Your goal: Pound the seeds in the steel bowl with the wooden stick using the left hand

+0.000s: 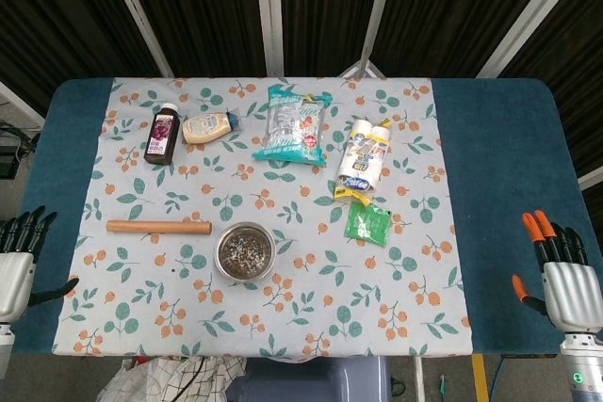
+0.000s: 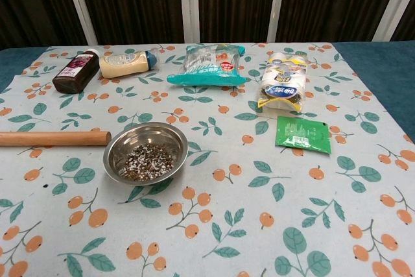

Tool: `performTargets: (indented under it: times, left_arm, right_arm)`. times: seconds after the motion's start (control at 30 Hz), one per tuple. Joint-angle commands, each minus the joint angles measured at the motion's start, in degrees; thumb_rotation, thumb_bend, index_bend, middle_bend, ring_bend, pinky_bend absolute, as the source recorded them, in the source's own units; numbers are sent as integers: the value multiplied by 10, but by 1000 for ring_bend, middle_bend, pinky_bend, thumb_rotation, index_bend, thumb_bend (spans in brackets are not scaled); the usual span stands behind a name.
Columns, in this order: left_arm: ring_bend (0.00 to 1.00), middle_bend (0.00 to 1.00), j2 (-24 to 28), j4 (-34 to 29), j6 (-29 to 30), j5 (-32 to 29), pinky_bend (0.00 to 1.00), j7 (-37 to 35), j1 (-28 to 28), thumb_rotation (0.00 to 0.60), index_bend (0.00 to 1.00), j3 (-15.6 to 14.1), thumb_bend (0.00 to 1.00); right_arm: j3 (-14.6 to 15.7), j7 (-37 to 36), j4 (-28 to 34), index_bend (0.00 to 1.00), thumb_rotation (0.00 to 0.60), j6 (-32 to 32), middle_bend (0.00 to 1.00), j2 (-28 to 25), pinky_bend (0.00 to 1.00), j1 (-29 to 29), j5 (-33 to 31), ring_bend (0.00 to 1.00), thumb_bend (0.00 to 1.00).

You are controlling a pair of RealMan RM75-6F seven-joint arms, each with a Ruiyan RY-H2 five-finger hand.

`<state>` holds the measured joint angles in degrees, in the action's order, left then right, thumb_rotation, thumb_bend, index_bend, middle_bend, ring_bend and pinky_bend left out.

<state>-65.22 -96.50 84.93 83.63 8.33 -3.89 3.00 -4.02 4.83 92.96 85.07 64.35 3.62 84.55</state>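
A steel bowl (image 1: 246, 250) (image 2: 146, 154) holding speckled seeds (image 2: 147, 161) sits on the floral cloth near the table's front. The wooden stick (image 1: 157, 227) (image 2: 54, 138) lies flat just left of the bowl, pointing left to right. My left hand (image 1: 19, 265) hangs at the table's front left corner, well left of the stick, fingers spread and empty. At the front right corner my right hand (image 1: 558, 270), with orange fingertips, is spread and empty too. Neither hand shows in the chest view.
Along the back lie a dark syrup bottle (image 1: 163, 134), a cream sauce bottle (image 1: 208, 126), a teal snack bag (image 1: 292, 125) and a white-yellow packet (image 1: 364, 155). A green sachet (image 1: 366, 223) lies right of the bowl. Blue table (image 1: 504, 167) borders the cloth on both sides.
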Motion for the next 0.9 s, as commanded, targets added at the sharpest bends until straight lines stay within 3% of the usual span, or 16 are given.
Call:
performTargets:
  times: [0.03,0.17,0.33,0.5,0.9]
  left_arm:
    - [0,0,5,-12,-22,-19,0,7,-10,600,0,6,74]
    - [0,8,10,-31,-65,-60,0,34,-39,600,63,28,84]
    - [0,156,-4,-35,-108,-107,0,89,-84,600,243,60,123]
    - [0,252,-39,-26,-142,-141,0,156,-129,600,294,78,158]
    - [0,281,-134,32,-194,-219,0,252,-197,600,364,84,204]
  right_arm:
    - [-1,-3,1,0,600,-1,0,-1,0,0,-3,0,370]
    - [-1,-2,2,0,600,-5,0,-2,0,2,-3,0,370]
    - [-2,-2,3,0,600,-8,0,-2,0,2,-7,0,370]
    - [-2,-5,4,0,600,-14,0,-4,0,3,-14,0,370]
    - [-2,-10,8,0,600,-17,0,-8,0,2,-18,0,370]
